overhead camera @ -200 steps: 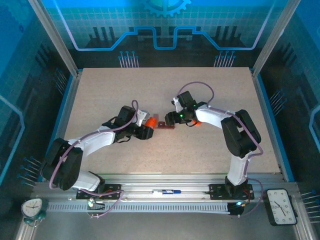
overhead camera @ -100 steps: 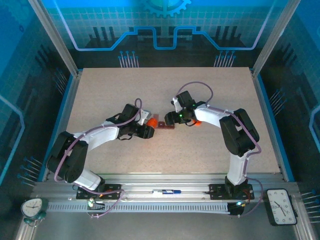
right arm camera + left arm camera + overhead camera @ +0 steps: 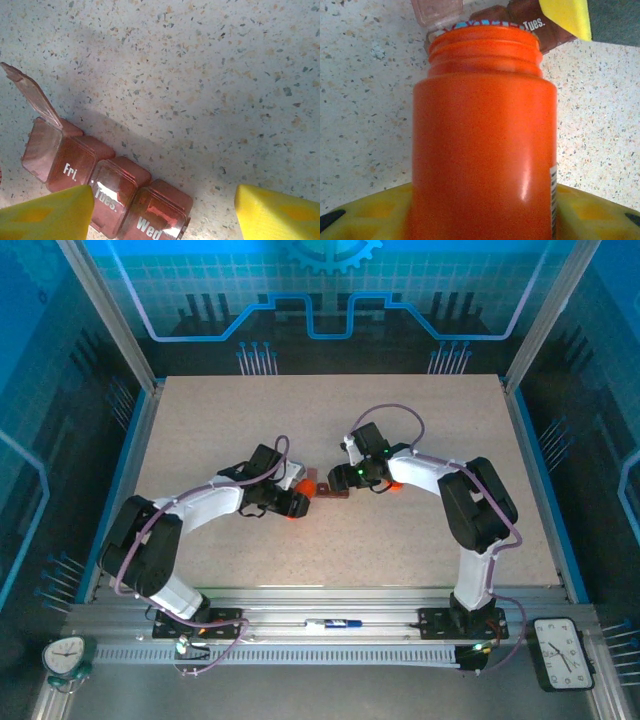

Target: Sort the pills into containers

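My left gripper [image 3: 288,503] is shut on the orange pill bottle [image 3: 482,150], which lies tipped with its open mouth [image 3: 308,483] toward the containers. The yellow fingers [image 3: 365,215] clamp the bottle's base. A thin blue and pink band shows at the mouth; I cannot tell whether it is pills. The containers [image 3: 107,187], a dark red-brown bar marked Fri., Tues. and Wed, lie at mid table [image 3: 331,490], with one end lid [image 3: 30,95] flipped open. My right gripper [image 3: 162,217] hangs open over the bar's Wed end, its left finger [image 3: 45,215] above the Tues. box.
A small orange thing, perhaps the bottle's cap [image 3: 393,487], lies beside the right forearm. Two clocks [image 3: 66,655] [image 3: 565,650] and a pen [image 3: 335,623] sit on the near rail. Bare speckled table [image 3: 330,410] stretches behind both grippers.
My left gripper has kept the orange bottle in about the same place, its mouth near the containers' open end. The right arm has barely moved.
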Robot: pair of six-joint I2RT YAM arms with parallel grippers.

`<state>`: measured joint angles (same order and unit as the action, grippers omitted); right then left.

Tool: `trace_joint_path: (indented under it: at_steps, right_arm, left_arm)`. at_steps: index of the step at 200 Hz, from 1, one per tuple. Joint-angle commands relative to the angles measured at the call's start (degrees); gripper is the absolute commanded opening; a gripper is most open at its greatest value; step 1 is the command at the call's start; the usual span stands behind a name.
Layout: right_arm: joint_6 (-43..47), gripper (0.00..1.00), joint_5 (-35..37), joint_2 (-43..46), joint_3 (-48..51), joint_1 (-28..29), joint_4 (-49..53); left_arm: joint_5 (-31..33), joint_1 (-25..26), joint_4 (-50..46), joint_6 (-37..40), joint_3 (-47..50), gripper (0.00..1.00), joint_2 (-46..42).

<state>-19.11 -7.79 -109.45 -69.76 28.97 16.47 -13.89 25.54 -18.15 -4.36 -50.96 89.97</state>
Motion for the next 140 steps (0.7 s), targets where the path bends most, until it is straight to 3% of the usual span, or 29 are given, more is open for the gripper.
trace_joint_path:
  at_steps: [1, 140]
  right_arm:
    - [1.3, 0.75, -0.6, -1.4, 0.2, 1.1, 0.9]
    - [1.6, 0.75, -0.1, -2.2, 1.6, 1.3, 0.7]
  left_arm:
    - [0.8, 0.4, -3.5, 1.8, -2.9, 0.16, 0.8]
    - [2.4, 0.7, -16.2, 5.6, -12.6, 0.16, 6.7]
